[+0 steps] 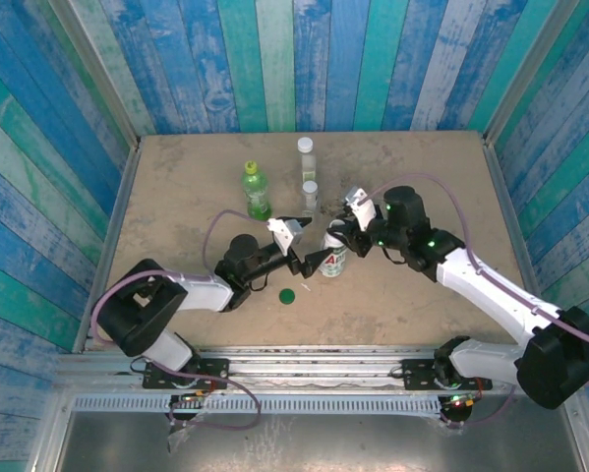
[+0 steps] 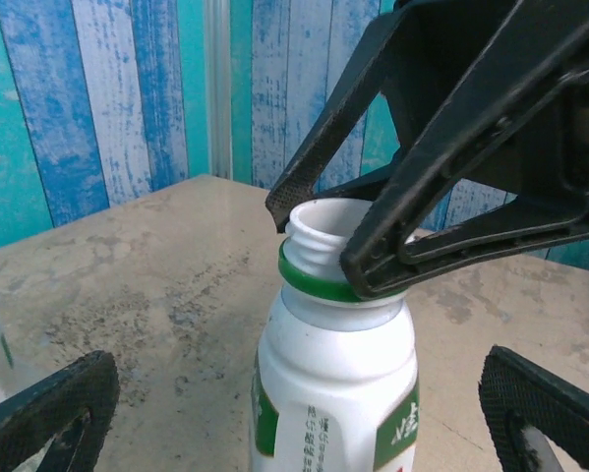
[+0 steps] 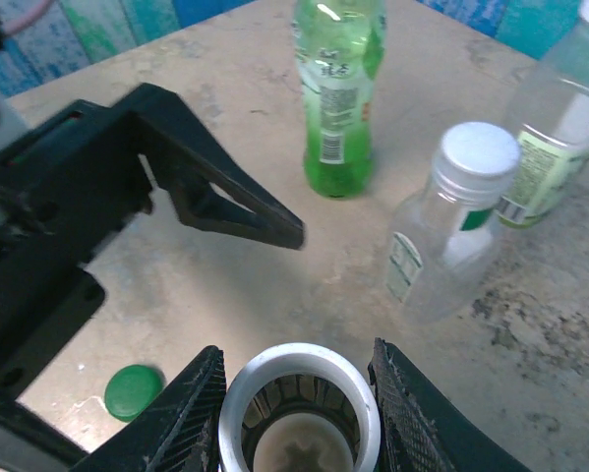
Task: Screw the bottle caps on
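Observation:
The white bottle (image 1: 333,260) with the green-and-red label is held upright in the air above mid-table, its threaded mouth (image 2: 323,224) uncapped. My right gripper (image 1: 345,236) is shut on its neck, one finger on each side of the mouth (image 3: 299,413). Straddling the bottle's body (image 2: 333,393) is my left gripper (image 1: 302,247), open, its fingers (image 2: 48,413) apart from it. A dark green cap (image 1: 287,295) lies flat on the table near the bottle's front left, also in the right wrist view (image 3: 134,390).
A green translucent bottle (image 1: 257,192) wearing a yellow-green cap stands behind to the left. Two small clear bottles (image 1: 311,195) (image 1: 305,157) with white caps stand behind the white one. Blue plank walls (image 1: 68,147) close in the table on three sides.

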Controlling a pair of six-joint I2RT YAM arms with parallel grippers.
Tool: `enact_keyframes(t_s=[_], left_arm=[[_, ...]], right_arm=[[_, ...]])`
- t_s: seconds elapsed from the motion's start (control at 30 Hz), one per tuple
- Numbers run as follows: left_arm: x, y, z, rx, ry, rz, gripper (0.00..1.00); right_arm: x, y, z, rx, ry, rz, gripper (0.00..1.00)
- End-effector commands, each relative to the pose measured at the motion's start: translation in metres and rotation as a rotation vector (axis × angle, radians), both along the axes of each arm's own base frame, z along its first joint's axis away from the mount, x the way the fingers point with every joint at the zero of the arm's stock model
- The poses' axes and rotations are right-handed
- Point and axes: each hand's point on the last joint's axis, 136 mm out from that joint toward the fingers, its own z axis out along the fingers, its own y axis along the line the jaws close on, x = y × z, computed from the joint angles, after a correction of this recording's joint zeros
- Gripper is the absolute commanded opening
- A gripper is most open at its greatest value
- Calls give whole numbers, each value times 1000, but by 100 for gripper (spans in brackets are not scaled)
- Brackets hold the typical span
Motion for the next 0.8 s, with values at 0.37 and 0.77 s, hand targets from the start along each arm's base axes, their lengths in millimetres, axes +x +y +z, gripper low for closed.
enact_keyframes(t_s=[0.37,0.77], left_arm=[[-21,-7,-24,40,-31,-189,86],[-21,-10,-41,93,-44,-292,80]], right_arm=[[-51,26,1,-20,-159,427,32],[-52,36,0,1,-105,574,31]])
